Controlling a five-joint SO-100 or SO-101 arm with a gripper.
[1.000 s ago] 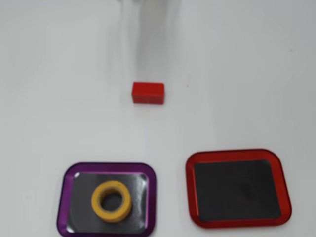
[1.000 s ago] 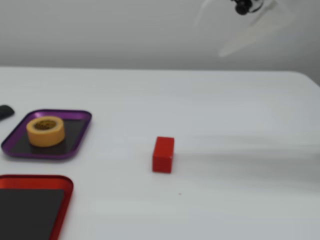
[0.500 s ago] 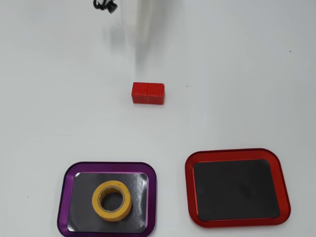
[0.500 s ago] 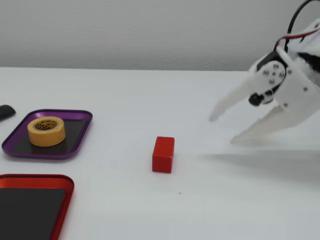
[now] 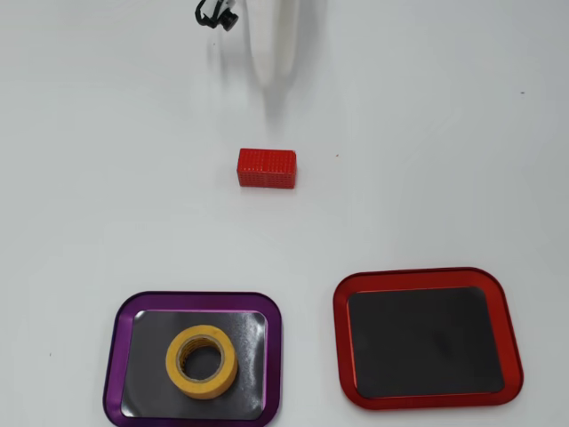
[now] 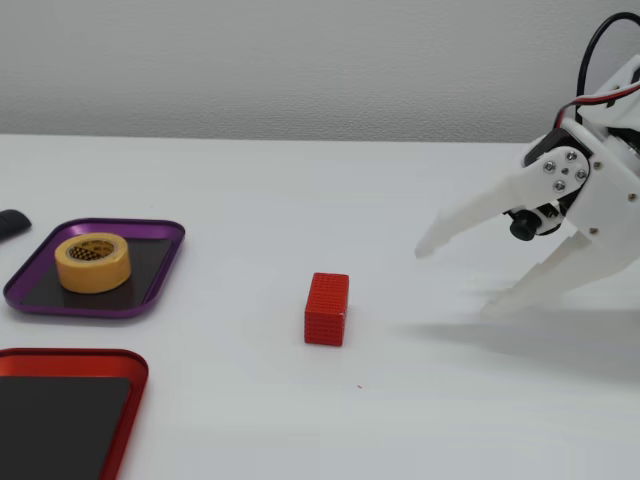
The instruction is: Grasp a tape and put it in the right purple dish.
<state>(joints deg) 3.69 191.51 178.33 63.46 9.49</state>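
While the table [image 6: 300, 180] lies white beneath, we see the purple dish [image 5: 117, 331] at seven o'clock in the overhead view, the tape [image 5: 202, 361] flat inside it. We judge placement done: the gripper [image 6: 452, 280], fingers spread and empty, stands well apart toward twelve o'clock.

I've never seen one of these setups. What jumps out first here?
Bright colours on a white table: a yellow tape roll lying flat inside the purple dish, an empty red dish beside it, and a small red block alone mid-table. In the fixed view, the white tool hovers open at the right, holding nothing.
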